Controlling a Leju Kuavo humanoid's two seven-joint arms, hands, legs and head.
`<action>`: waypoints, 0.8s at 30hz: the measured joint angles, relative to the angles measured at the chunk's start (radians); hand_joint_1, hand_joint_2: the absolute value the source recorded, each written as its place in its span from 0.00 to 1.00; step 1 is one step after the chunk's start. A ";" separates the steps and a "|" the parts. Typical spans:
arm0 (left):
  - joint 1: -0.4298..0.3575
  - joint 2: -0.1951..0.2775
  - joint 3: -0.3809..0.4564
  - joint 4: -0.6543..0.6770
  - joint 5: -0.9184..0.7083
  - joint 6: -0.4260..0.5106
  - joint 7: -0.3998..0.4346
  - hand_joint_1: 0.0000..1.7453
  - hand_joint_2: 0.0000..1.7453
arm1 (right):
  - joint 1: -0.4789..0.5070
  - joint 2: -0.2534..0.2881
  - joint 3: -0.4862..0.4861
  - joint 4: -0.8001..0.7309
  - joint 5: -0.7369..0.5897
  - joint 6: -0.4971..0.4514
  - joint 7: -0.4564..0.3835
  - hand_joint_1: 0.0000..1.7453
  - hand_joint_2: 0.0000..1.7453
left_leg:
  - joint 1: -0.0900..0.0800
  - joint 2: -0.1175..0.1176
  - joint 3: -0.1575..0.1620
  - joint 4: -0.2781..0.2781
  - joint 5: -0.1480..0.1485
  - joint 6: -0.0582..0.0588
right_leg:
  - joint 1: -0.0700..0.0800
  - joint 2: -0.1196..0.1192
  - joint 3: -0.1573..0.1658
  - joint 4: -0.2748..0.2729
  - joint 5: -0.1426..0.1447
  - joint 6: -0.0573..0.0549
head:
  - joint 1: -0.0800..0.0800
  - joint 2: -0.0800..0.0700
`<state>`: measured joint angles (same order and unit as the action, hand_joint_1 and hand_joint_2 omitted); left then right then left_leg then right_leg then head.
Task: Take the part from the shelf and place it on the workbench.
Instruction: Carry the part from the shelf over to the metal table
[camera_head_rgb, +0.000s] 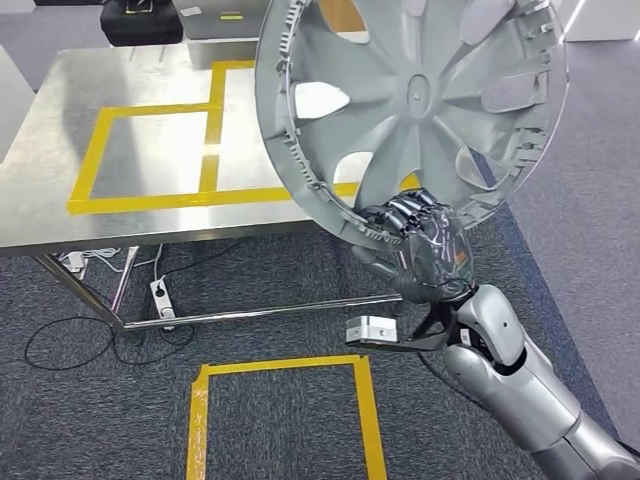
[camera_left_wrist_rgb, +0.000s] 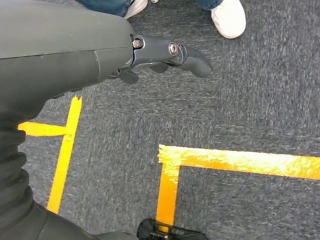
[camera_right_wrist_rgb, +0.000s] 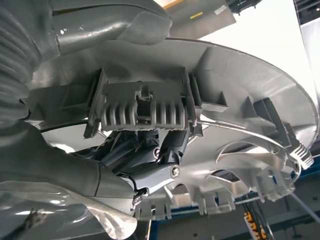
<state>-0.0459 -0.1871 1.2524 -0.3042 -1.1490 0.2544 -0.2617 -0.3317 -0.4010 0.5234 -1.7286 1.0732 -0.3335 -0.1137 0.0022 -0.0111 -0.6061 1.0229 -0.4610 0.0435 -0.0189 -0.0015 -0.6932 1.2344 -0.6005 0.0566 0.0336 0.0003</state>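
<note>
Grey carpet (camera_head_rgb: 90, 400) marked with yellow tape runs under a steel worktop (camera_head_rgb: 45, 190), which carries its own yellow tape rectangles (camera_head_rgb: 151, 150). We hold the part, a silver wheel cover (camera_head_rgb: 411, 100), up in the air in front of us, tilted with its ribbed back toward the head camera. It hangs over the worktop's near right corner and does not touch the surface. Our right hand (camera_head_rgb: 423, 245) grips it at the lower rim, fingers wrapped around the edge; from the wrist we see the fingers (camera_right_wrist_rgb: 151, 165) tucked behind the clips of the rim. Our left hand (camera_left_wrist_rgb: 166, 52) hangs by our side over the carpet, holding nothing, fingers loosely extended. A person's white shoes (camera_left_wrist_rgb: 228, 17) stand close by on that side.

We judge the carry nearly done, with the lowering yet to come. Our worry is the single grip at the edge: the broad cover could swing or twist in the fingers. Its lower rim might also catch the worktop's edge on the way down, and so slip or land outside the taped area.
</note>
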 joint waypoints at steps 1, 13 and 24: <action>0.000 0.000 0.000 0.000 0.000 0.000 0.000 0.00 1.00 | 0.003 -0.001 0.000 0.000 0.000 0.000 0.000 1.00 1.00 | -0.001 0.000 0.001 0.000 -0.001 0.001 | 0.000 0.000 -0.030 0.051 -0.012 0.002 | 0.000 0.000; -0.001 -0.001 0.000 0.000 0.000 0.000 -0.002 0.00 1.00 | 0.007 -0.002 0.000 -0.004 0.001 0.000 0.002 1.00 1.00 | -0.003 -0.001 -0.006 0.056 -0.051 -0.039 | -0.001 0.000 0.099 -0.217 0.123 -0.036 | -0.004 0.000; 0.000 0.003 0.002 0.002 -0.004 -0.006 -0.015 0.00 1.00 | 0.010 -0.003 0.001 -0.006 0.010 0.000 0.004 1.00 1.00 | 0.000 0.005 -0.020 0.026 -0.004 -0.033 | 0.002 -0.001 0.143 -0.217 0.084 -0.019 | -0.008 0.000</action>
<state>-0.0463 -0.1842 1.2542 -0.3025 -1.1535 0.2487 -0.2765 -0.3221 -0.4039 0.5241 -1.7341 1.0827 -0.3331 -0.1094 0.0027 -0.0060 -0.6258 1.0492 -0.4647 0.0101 -0.0170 -0.0023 -0.5504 1.0169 -0.5168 0.0378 0.0256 0.0003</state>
